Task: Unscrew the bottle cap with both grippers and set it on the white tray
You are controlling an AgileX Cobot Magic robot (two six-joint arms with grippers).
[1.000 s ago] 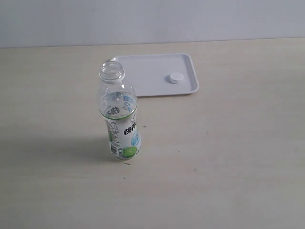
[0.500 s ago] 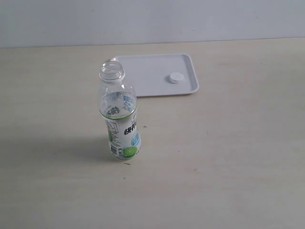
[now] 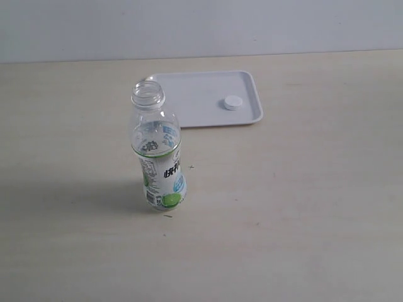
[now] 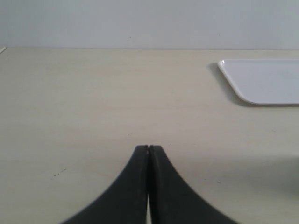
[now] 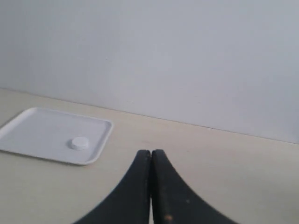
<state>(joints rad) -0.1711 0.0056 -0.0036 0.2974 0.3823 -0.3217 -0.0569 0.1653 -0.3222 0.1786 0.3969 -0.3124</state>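
Observation:
The clear bottle (image 3: 158,151) with a white, green and blue label stands upright on the table, its neck open and capless. Behind it lies the white tray (image 3: 189,110) (image 4: 261,88) (image 5: 37,135). On the tray's right part rests the small white bottle cap (image 3: 233,102) (image 5: 79,143). Neither arm shows in the exterior view. My left gripper (image 4: 149,148) is shut with nothing between its fingers, well above bare table with the tray's corner ahead of it. Likewise shut and empty, my right gripper (image 5: 151,152) sits well away from the tray and cap.
A pale wooden table (image 3: 302,207) runs back to a plain light wall (image 3: 201,25). A soft shadow lies on the table to the left of the bottle.

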